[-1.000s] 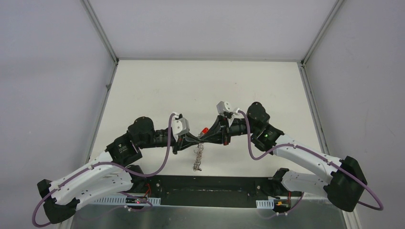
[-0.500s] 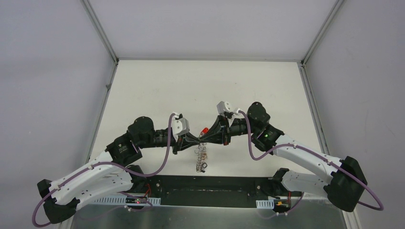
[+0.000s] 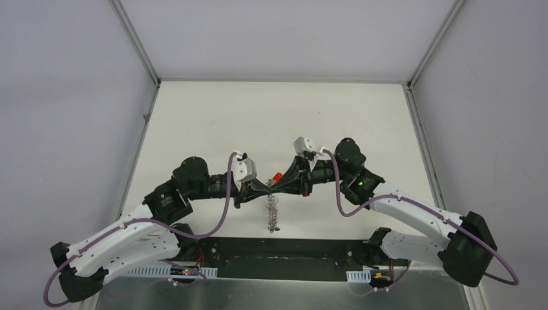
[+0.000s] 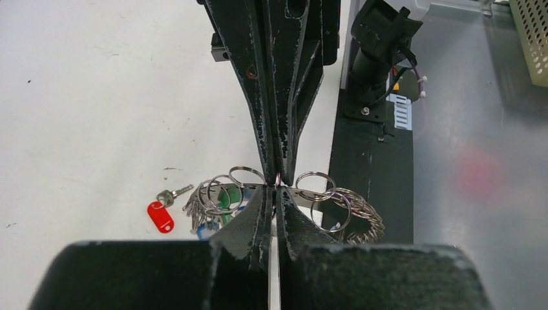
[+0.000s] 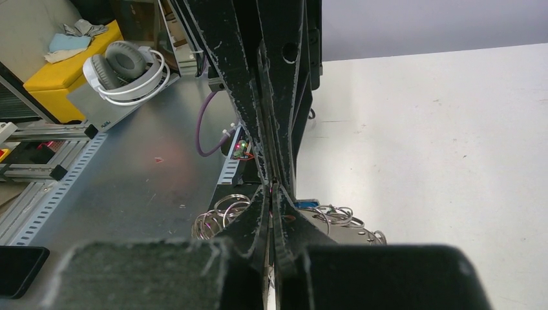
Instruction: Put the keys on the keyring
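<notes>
My left gripper [image 3: 266, 189] and right gripper [image 3: 278, 187] meet tip to tip over the middle of the table. Both are shut on the same spot of the keyring [image 3: 274, 214], which hangs between them with its wire loops and bunched keys. In the left wrist view my left gripper [image 4: 275, 194] pinches the keyring [image 4: 326, 201]. In the right wrist view my right gripper [image 5: 273, 191] pinches the keyring [image 5: 339, 218]. The red-tagged key [image 4: 161, 215] lies loose on the table, also in the top view [image 3: 276, 175]. A blue tag [image 4: 205, 231] shows under the ring; I cannot tell whether it is attached.
A green tag [image 4: 226, 197] hangs among the ring's loops. The black base plate [image 3: 291, 255] and the arm bases run along the table's near edge. Metal frame posts [image 3: 137, 45] stand at the back corners. Headphones [image 5: 126, 68] lie off the table.
The hanging part of the keyring has swung slightly to the right. Both grippers stay pinched together at nearly the same place.
</notes>
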You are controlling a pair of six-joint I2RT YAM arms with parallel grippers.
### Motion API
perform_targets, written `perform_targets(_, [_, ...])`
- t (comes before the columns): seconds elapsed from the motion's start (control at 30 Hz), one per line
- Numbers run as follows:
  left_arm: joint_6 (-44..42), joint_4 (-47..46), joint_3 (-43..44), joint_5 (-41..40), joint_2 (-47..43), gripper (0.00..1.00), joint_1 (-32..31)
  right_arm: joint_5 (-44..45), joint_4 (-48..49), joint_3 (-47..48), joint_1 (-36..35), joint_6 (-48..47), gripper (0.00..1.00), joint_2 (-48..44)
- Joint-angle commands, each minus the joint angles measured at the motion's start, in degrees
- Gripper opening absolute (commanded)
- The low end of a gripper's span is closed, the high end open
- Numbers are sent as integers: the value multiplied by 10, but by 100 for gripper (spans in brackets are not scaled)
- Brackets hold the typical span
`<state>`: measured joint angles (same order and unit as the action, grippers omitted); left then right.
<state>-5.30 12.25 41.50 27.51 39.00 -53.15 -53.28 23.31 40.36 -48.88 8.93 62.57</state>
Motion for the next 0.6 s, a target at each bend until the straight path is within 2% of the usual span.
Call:
perform_targets(0.0, [-12, -13, 38, 5, 12, 0, 2, -7, 43, 4, -4, -1, 0, -18])
perform_targets(0.03, [-16, -1, 46, 1, 14, 0, 2, -2, 36, 5, -4, -3, 0, -19])
perform_targets(0.07, [-20, 19, 53, -5, 18, 0, 2, 3, 29, 6, -4, -6, 6, -20])
perform_targets(0.13, [-33, 54, 74, -13, 23, 0, 2, 15, 16, 6, -4, -15, 28, -27])
perform_targets(0.2, [-47, 99, 106, -21, 34, 0, 1, 30, 5, 3, -3, -24, 46, -36])
perform_targets(0.27, [-60, 151, 139, -27, 50, 0, 1, 33, -6, 1, -3, -26, 48, -46])
perform_targets(0.3, [-67, 179, 158, -30, 59, 0, 2, 46, -13, 0, -4, -36, 59, -52])
perform_targets(0.33, [-75, 207, 176, -31, 70, 0, 2, 54, -18, 1, -4, -41, 65, -54])
perform_targets(0.43, [-99, 293, 240, -32, 109, 0, 2, 56, -26, 5, -3, -46, 68, -55])
perform_targets(0.57, [-118, 406, 336, -41, 172, 0, 2, 61, -26, 14, -4, -39, 65, -42])
